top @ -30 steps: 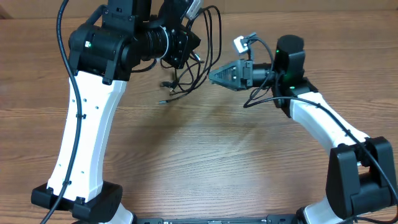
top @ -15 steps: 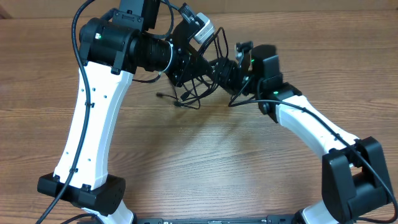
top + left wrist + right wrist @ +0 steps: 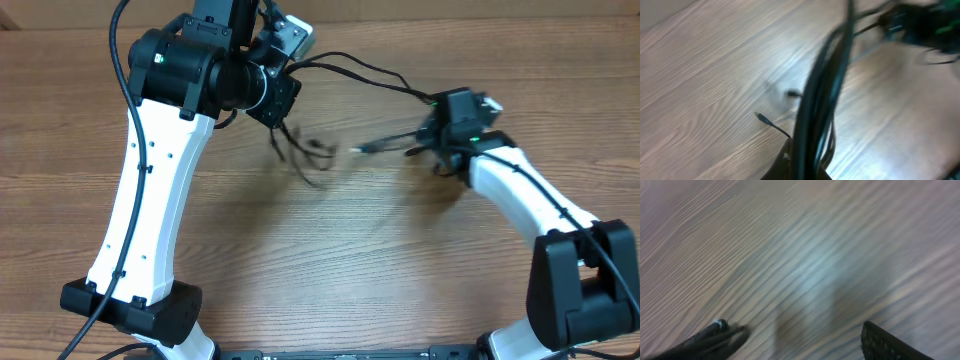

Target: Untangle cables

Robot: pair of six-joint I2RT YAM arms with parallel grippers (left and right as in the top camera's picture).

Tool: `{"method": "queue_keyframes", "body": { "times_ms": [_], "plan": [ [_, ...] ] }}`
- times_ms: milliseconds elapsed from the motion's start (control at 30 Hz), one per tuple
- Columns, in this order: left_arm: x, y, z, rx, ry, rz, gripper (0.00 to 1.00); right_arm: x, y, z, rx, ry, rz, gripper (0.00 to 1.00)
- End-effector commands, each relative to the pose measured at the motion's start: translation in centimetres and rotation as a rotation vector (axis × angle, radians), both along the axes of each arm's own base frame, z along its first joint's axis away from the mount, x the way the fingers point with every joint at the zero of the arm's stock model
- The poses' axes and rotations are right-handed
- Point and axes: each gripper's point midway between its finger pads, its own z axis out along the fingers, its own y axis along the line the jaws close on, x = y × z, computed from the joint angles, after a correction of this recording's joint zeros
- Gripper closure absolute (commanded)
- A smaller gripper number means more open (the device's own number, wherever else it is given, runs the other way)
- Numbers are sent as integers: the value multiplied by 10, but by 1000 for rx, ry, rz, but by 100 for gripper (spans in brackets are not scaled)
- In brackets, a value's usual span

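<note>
Separating strands | left gripper pinches the cables, hanging under it | right gripper, right of left gripper, wide, with cables snagged on it | should catch one single strand, pull slowly

Bright, even light from above; soft shadows on desk. Overhead view sharp exc. dangling cables and right gripper, motion-blurred. Both wrist views badly smeared, w/ pale glare patches on wood.
</note>
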Motion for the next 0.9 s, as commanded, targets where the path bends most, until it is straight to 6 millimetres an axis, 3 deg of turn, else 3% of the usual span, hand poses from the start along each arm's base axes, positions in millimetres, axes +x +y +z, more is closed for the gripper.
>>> {"method": "queue_keyframes", "body": {
  "times_ms": [0,67,133,233,267,333,400,467,600,733,800,833,867],
  "plan": [
    [7,29,-12,95,17,178,92,-1,-45,8,-61,-2,-87,19],
    [6,34,-23,114,47,218,92,-2,-55,6,-49,12,-85,18],
    [4,35,-40,118,97,245,89,-4,-58,3,-8,25,-83,11],
    [-2,34,-73,133,180,257,75,-8,-52,-3,43,61,-25,10],
    [-4,34,-84,143,201,256,64,-11,-52,-4,48,73,-24,9],
    [-6,35,-105,158,234,256,50,-20,-51,-9,57,113,-21,6],
    [-9,35,-122,160,267,268,40,-29,-49,-13,64,157,-19,4],
    [-11,28,-134,129,294,250,37,-37,-45,-17,87,193,-9,1],
    [-9,12,-147,53,308,214,33,-45,-9,-21,232,239,171,0],
    [-6,10,-158,30,310,253,31,-57,32,-16,413,259,375,0],
    [-7,11,-163,28,321,270,29,-63,41,-14,468,276,393,0],
    [-8,11,-165,29,326,272,24,-66,43,-15,477,286,392,0],
    [-9,11,-167,31,330,272,7,-67,42,-15,477,291,392,0]
  ]
}}
